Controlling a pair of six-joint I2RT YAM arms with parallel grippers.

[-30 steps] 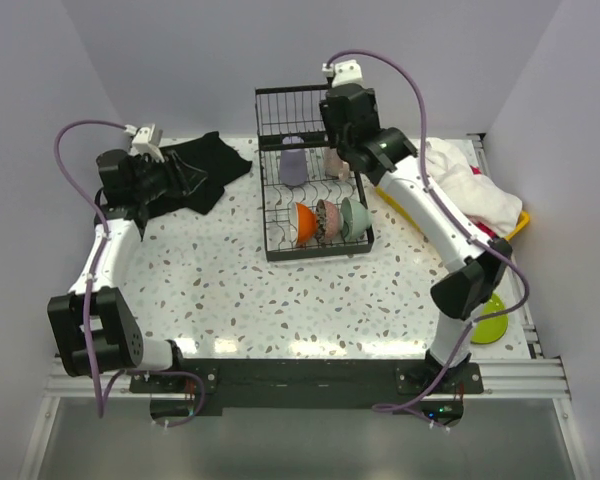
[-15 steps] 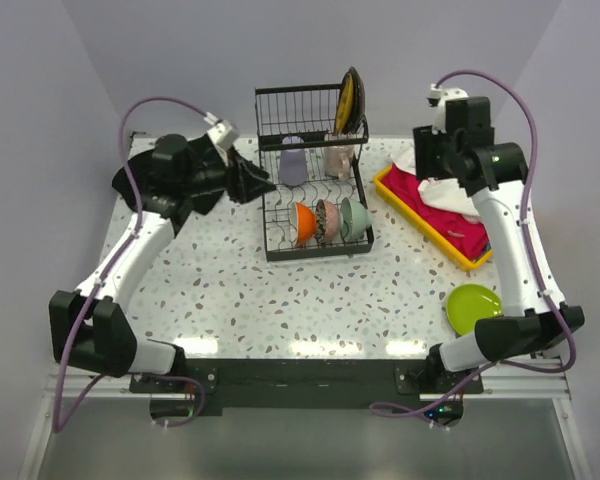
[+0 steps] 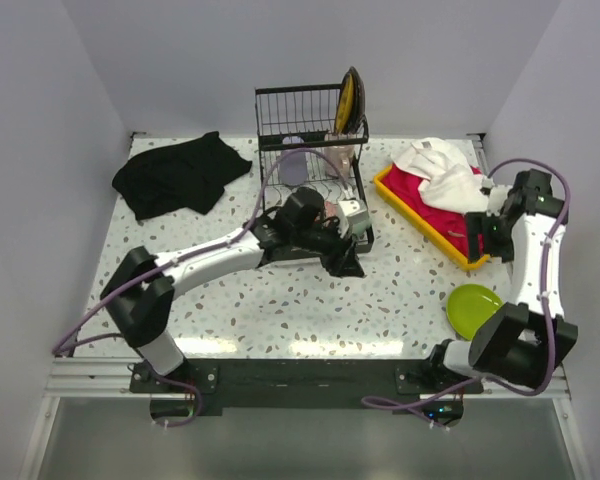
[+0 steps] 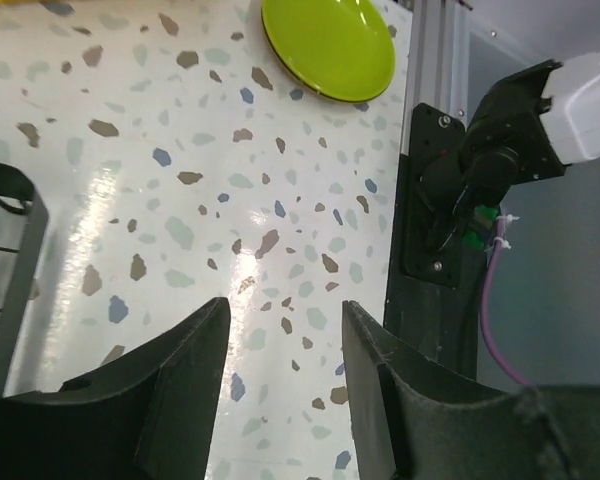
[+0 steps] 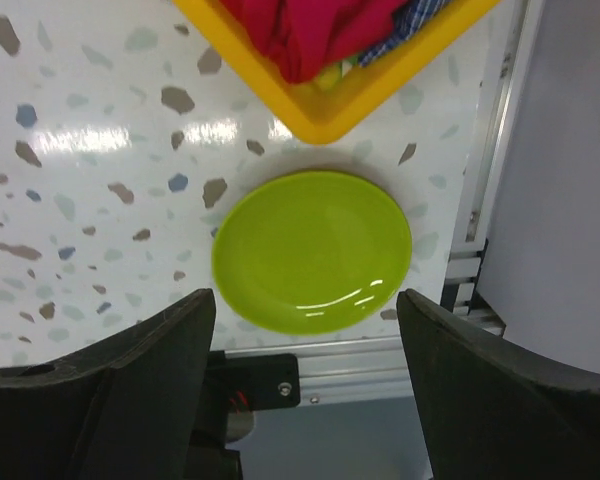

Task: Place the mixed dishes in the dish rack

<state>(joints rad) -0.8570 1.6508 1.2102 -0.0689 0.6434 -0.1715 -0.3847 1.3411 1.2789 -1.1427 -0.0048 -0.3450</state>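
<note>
The black wire dish rack [image 3: 313,110] stands at the far middle of the table. A yellow plate [image 3: 351,100] with a dark rim stands on edge in its raised basket, and a lavender mug [image 3: 293,166] sits below. My left arm hides the bowls on the lower grid. A lime green plate [image 3: 475,308] lies flat at the near right; it also shows in the left wrist view [image 4: 328,45] and the right wrist view [image 5: 312,250]. My left gripper [image 3: 354,264] [image 4: 280,315] is open and empty just in front of the rack. My right gripper [image 3: 487,233] [image 5: 305,297] is open and empty above the plate.
A yellow tray [image 3: 417,220] [image 5: 330,122] of red and white cloths lies at the right, just beyond the plate. A black cloth [image 3: 180,172] lies at the far left. The rack's front corner [image 4: 10,255] is just right of my left fingers. The table's right rail [image 5: 485,150] runs beside the plate.
My left arm swung from the black cloth at the far left to the front of the rack. My right arm left the rack, where the yellow plate now stands, and came over the green plate.
</note>
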